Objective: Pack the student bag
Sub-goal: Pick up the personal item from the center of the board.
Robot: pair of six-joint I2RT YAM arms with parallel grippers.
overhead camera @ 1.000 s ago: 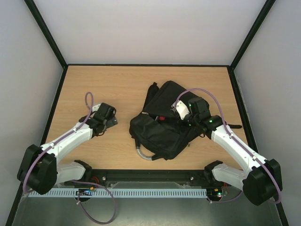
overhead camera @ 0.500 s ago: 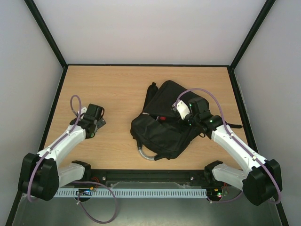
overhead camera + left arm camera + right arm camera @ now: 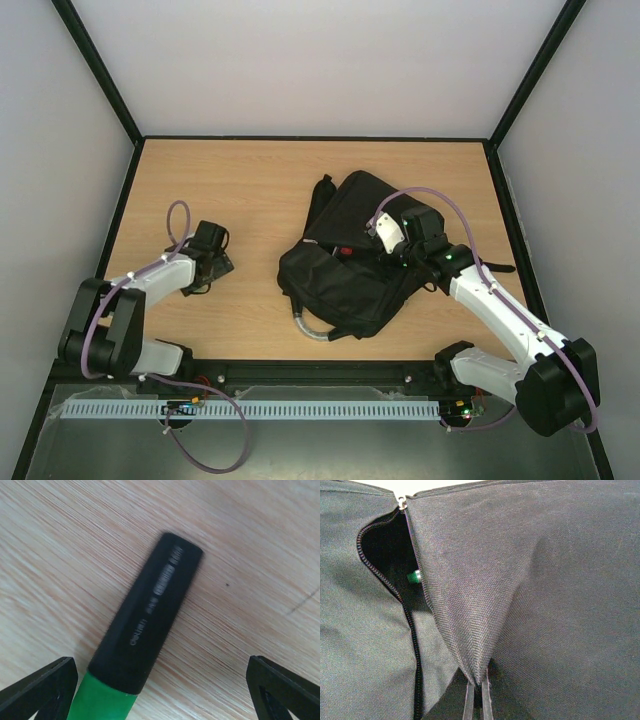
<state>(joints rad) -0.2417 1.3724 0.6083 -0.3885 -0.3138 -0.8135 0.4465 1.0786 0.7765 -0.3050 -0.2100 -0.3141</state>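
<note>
The black student bag (image 3: 350, 265) lies in the middle of the table. My right gripper (image 3: 398, 243) is shut on a fold of the bag's fabric (image 3: 470, 630) and holds it up beside the open zipper (image 3: 412, 630). A green item (image 3: 413, 576) shows inside the opening. A green marker with a black cap (image 3: 145, 625) lies on the wood. My left gripper (image 3: 160, 695) is open just above it, and the marker lies close to the left fingertip (image 3: 42, 690). In the top view my left gripper (image 3: 207, 258) is low over the table, left of the bag, and hides the marker.
A grey curved handle (image 3: 303, 328) sticks out of the bag's near side, and a strap (image 3: 497, 268) trails to the right. A red item (image 3: 345, 250) shows in the bag's opening. The black frame (image 3: 310, 138) edges the table.
My left arm has folded back, and its gripper has moved left away from the bag and down to the table. My right gripper and the bag have not moved.
</note>
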